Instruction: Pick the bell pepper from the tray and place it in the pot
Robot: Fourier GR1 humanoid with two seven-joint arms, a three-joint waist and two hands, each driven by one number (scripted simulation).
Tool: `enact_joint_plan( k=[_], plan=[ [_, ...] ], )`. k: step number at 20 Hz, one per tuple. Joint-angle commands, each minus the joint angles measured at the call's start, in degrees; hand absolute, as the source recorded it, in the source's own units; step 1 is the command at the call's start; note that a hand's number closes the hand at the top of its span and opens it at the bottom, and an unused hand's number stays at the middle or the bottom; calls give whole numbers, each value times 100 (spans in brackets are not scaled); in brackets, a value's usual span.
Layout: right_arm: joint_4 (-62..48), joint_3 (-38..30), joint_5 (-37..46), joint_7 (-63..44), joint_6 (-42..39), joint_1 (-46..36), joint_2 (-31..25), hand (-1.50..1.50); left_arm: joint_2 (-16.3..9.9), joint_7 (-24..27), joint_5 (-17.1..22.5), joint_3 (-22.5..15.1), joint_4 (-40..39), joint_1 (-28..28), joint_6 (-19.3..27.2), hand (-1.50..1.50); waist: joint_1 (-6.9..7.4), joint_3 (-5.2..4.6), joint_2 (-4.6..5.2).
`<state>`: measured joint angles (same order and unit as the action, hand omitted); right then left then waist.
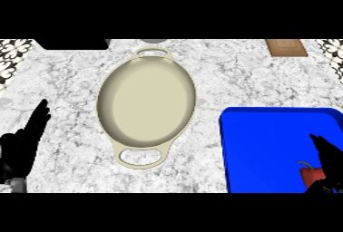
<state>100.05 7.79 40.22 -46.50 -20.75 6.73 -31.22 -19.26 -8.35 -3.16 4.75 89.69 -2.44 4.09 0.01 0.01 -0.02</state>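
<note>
Kitchen setting. Grey-white marbled stone counter (67, 90) fills the view. Cookware on it: a cream oval pot (147, 102) with loop handles at both ends, mid-counter. A blue tray (268, 136) at the counter's right edge carries a red bell pepper (311, 174), so food is present. Black-and-white patterned tile (15, 50) shows at the far left and far right corners, the floor past the counter's edges. A brown wooden board (286, 47) lies at the far edge; a black object (72, 43) at the far left, unidentifiable.
</note>
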Motion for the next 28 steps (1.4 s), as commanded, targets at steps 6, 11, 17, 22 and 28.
enact_joint_plan(
  k=[6,11,17,22,28],
  plan=[
    [-760,-413,457,786,77,-120,354,-150,201,248,-138,249,-258,36,-295,0,-3,0,0],
    [-962,-213,684,1043,-166,-355,355,150,177,-143,-101,319,111,101,-374,0,10,0,0],
    [-1415,-514,985,1728,56,-437,308,150,350,28,-330,352,166,-166,-358,0,21,1,0],
    [-1248,-555,1174,1778,2,-118,502,150,334,-584,-388,367,605,4,-470,0,6,1,-4],
    [-298,2832,1538,1910,-646,-1284,2460,150,358,20,-339,78,12,419,-691,0,967,-11,101]
  ],
)
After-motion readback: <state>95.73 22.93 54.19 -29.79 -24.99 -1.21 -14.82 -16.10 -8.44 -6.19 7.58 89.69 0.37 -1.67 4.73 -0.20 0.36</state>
